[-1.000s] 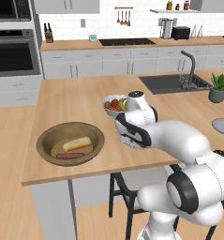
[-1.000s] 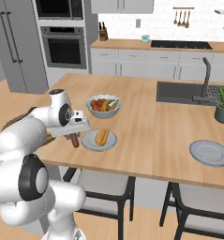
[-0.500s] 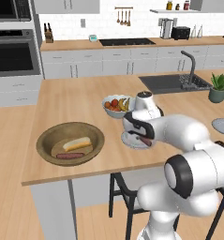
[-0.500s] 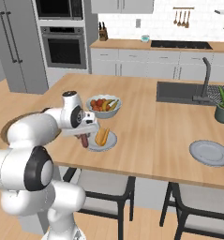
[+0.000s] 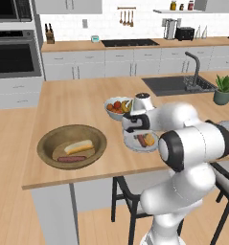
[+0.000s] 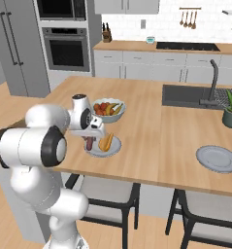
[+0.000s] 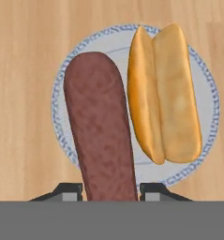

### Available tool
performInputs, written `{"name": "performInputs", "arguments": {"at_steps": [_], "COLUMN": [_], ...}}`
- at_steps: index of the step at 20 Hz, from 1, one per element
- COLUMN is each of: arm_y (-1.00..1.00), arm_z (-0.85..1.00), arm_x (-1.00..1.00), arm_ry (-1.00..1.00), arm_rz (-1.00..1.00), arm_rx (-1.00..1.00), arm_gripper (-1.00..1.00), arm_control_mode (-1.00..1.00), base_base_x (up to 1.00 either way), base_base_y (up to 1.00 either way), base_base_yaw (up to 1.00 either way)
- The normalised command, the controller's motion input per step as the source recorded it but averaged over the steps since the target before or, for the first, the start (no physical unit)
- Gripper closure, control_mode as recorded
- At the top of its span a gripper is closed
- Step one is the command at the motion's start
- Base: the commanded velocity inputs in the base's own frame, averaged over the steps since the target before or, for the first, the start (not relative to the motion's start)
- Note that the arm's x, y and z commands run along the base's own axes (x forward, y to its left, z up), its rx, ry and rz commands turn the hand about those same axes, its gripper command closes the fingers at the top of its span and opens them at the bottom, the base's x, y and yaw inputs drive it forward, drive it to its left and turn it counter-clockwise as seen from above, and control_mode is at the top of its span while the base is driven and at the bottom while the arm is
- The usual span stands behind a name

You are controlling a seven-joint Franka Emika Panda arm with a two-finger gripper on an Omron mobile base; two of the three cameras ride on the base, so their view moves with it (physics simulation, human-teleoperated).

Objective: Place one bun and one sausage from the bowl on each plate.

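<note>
The gripper (image 7: 109, 190) has its jaws closed on a sausage (image 7: 103, 140), holding it just over the near plate (image 7: 66, 79) beside the bun (image 7: 165, 93) lying there. A second ago it hung short of the plate; now it is above it. One bun (image 5: 79, 146) and one sausage (image 5: 71, 158) lie in the wooden bowl (image 5: 49, 139). The second plate (image 6: 218, 158) sits well apart. The fruit bowl (image 6: 107, 108) stands just behind.

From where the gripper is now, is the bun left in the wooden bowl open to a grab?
Probably yes, once the gripper releases its sausage: the bun lies uncovered in the wooden bowl.
</note>
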Motion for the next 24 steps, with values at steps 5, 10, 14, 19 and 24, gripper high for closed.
{"name": "performInputs", "arguments": {"at_steps": [5, 10, 14, 19, 24], "arm_y": [0.00, 0.00, 0.00, 0.00, 0.00], "arm_z": [-0.23, -0.13, -0.45, -0.30, -0.05], "arm_x": [0.40, 0.46, 0.04, 0.01, 0.03], "arm_ry": [0.01, 0.00, 0.00, 0.00, 0.00], "arm_rz": [-0.19, -0.11, -0.06, -0.02, 0.00], "arm_rx": [0.05, 0.00, 0.00, 0.00, 0.00], "arm_gripper": [1.00, 1.00, 1.00, 1.00, -1.00], "arm_control_mode": [-1.00, -1.00, -1.00, -1.00, -1.00], "base_base_x": [0.00, 0.00, 0.00, 0.00, 0.00], "base_base_y": [0.00, 0.00, 0.00, 0.00, 0.00], "base_base_yaw": [0.00, 0.00, 0.00, 0.00, 0.00]}}
